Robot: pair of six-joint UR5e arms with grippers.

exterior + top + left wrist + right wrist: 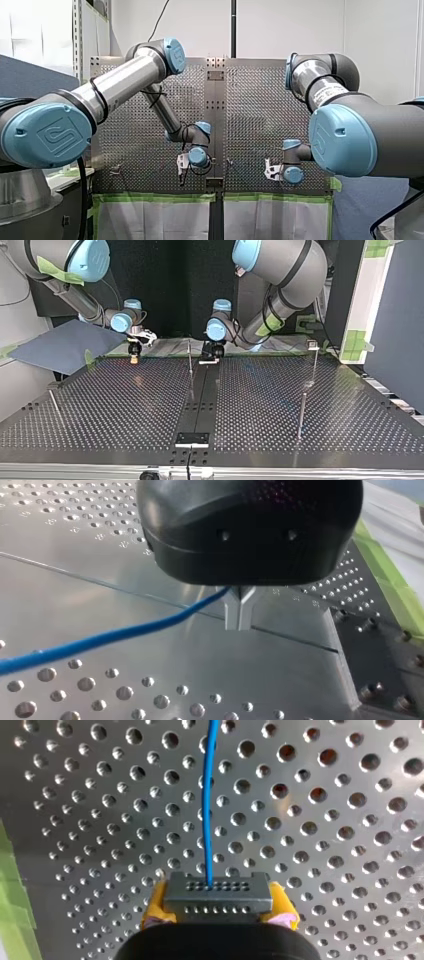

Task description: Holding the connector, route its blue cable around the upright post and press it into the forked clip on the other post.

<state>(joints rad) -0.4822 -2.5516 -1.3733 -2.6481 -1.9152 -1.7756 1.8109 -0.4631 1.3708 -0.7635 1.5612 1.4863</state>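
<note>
**Right wrist view.** The black body of my right end effector (220,910) fills the foreground. Its yellow pads (156,906) are clamped on the two ends of the dark grey connector (218,892), whose face shows two rows of small holes. The blue cable (207,805) leaves the connector's upper row and runs straight ahead over the perforated desk (330,825). Green tape (12,895) borders the desk to one side of the end effector.

**Left wrist view.** My left end effector (240,611) hangs just above an unperforated part of the desk. Its metal fingers (234,617) are pressed together, pinching the blue cable. The cable enters the cleft where the fingers meet and trails off sideways.

**Top view.** Both end effectors stand low at the desk's far edge, well apart. My right one is at the view's left and my left one is near the middle. A thin upright post (190,357) stands between them, just beside my left end effector. A second post (314,367), topped by a small fitting, stands at the view's right. Whether that fitting is forked cannot be told. The cable is too thin to trace in this view.
</note>
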